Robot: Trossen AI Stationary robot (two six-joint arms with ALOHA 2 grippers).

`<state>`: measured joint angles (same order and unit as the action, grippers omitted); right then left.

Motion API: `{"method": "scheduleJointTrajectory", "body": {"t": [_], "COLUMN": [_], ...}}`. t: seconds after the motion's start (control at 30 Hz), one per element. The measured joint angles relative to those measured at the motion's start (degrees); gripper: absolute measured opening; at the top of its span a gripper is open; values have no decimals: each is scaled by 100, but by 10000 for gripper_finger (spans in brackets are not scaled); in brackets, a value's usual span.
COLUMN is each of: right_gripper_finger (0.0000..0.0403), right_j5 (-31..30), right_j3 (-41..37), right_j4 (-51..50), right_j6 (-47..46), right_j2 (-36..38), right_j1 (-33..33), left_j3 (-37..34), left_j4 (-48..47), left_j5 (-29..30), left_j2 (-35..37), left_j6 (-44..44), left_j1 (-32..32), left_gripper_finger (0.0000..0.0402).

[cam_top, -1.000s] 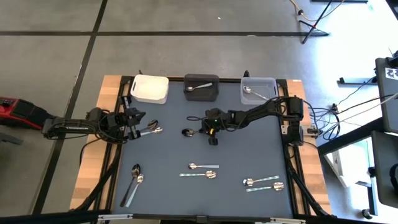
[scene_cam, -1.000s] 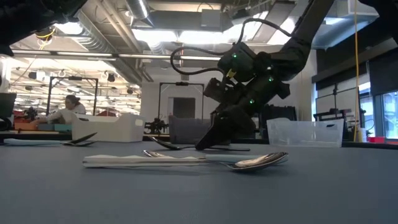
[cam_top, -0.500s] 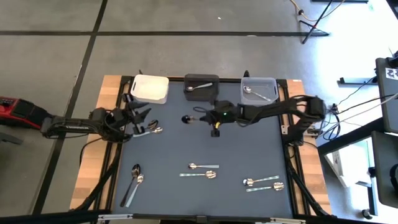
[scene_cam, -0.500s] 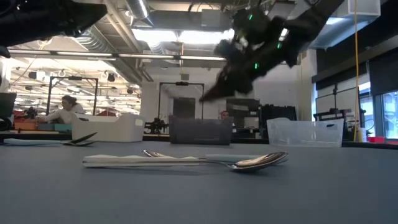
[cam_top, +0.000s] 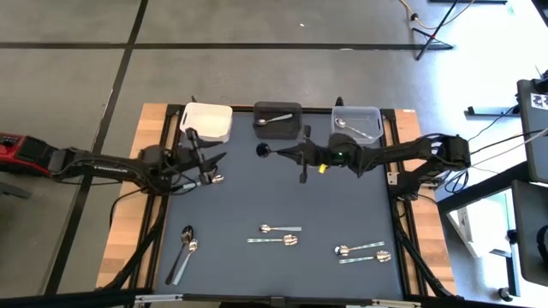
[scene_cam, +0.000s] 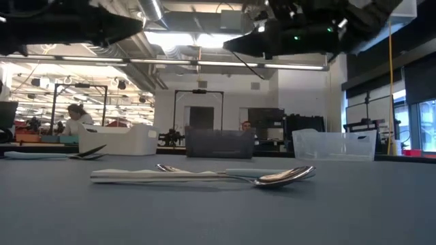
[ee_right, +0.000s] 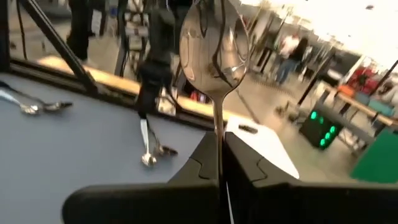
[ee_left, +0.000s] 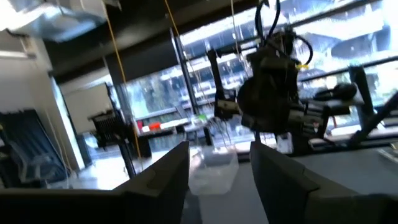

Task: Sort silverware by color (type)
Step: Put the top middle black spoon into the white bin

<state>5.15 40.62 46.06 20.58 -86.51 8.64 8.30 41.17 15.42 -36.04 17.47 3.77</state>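
My right gripper (cam_top: 289,152) hangs over the table in front of the black bin (cam_top: 277,118), shut on a dark spoon (cam_top: 262,151) whose bowl (ee_right: 214,40) sticks out ahead of the fingers. My left gripper (cam_top: 205,156) is open above two spoons (cam_top: 211,178) that lie flat on the mat near the white bin (cam_top: 206,121). Its two fingers (ee_left: 163,180) have nothing between them. One spoon lies in the black bin and one in the clear bin (cam_top: 355,121). My right gripper pinches the spoon's slim handle (ee_right: 218,140) between its two fingers. The fingers are about level and point toward the table's left, lying along the handle. The spoon is lifted clear of the table, its bowl out in front of the fingertips.
More spoons lie on the mat: a pair at the near left (cam_top: 185,244), two in the middle (cam_top: 278,234) and two at the near right (cam_top: 363,252). The three bins stand in a row along the far edge. People show in the room behind.
My right gripper has lifted the dark spoon off the mat, carried it straight up, and tipped from pointing down to about level. My left gripper has opened and come down a little above the two spoons, which stay on the mat.
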Motion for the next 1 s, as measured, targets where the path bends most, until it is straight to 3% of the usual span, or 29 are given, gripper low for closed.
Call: {"method": "scheduleJointTrajectory", "body": {"t": [0.23,0.47,0.67,0.83,1.0], "right_gripper_finger": [1,1,1,1,1], "right_j5": [45,250,371,544,538], "right_j3": [-758,-896,-896,-896,-896], "right_j4": [1382,1729,1845,2224,2311], "right_j6": [-213,-259,-300,-458,-513], "right_j2": [3,3,-149,-389,-539], "right_j1": [0,0,-7,-7,-7], "left_j3": [737,1589,2244,2683,2977], "left_j4": [63,394,1172,1367,1683], "left_j5": [-226,-786,-1690,-1639,-1618], "left_j2": [-1528,-3153,-4449,-5175,-5461], "left_j6": [-354,-380,-386,-410,-689], "left_j1": [199,345,376,369,372], "left_gripper_finger": [165,165,165,165,165]}}
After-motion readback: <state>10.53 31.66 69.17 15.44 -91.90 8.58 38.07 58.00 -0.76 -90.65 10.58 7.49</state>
